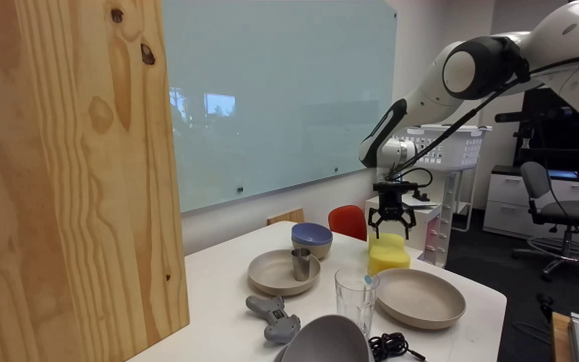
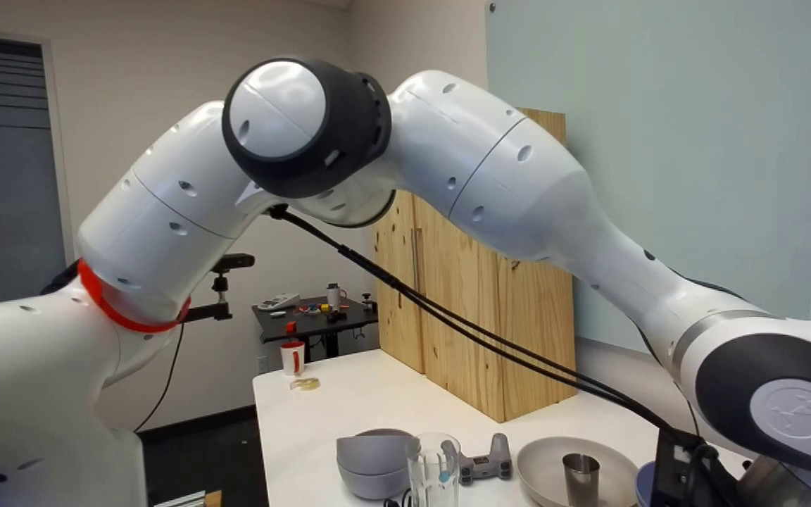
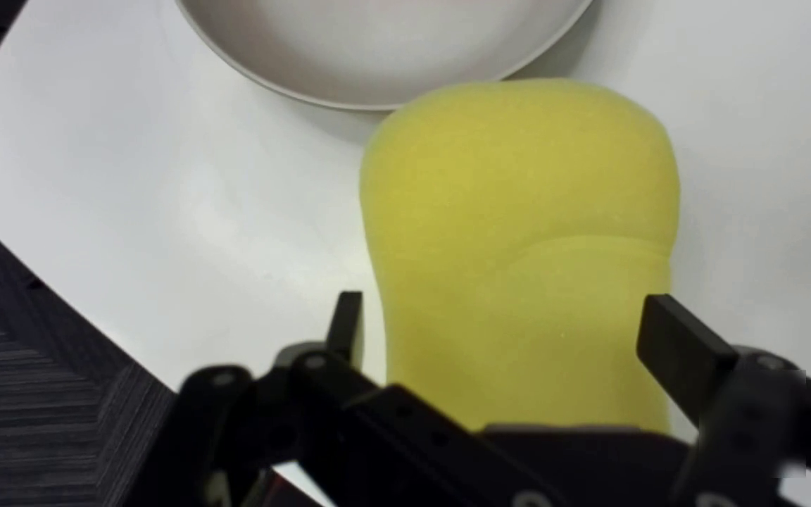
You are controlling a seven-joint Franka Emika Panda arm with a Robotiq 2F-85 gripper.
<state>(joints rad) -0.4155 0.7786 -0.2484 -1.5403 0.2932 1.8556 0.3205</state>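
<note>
Wrist view: the gripper (image 3: 503, 317) is spread wide over a yellow sponge (image 3: 518, 190), which lies on the table (image 3: 131, 176) just beside a shallow dish (image 3: 370, 42); in an exterior view, a metal cup (image 1: 301, 265) stands inside another dish (image 1: 269, 274); a blue bowl (image 1: 312, 232) sits in a beige bowl (image 1: 320, 250); a tilted grey bowl (image 1: 332, 337) partly blocks a clear glass (image 1: 354, 296); a game controller (image 1: 275, 319) and coiled cable (image 1: 391, 346) lie nearby.
</note>
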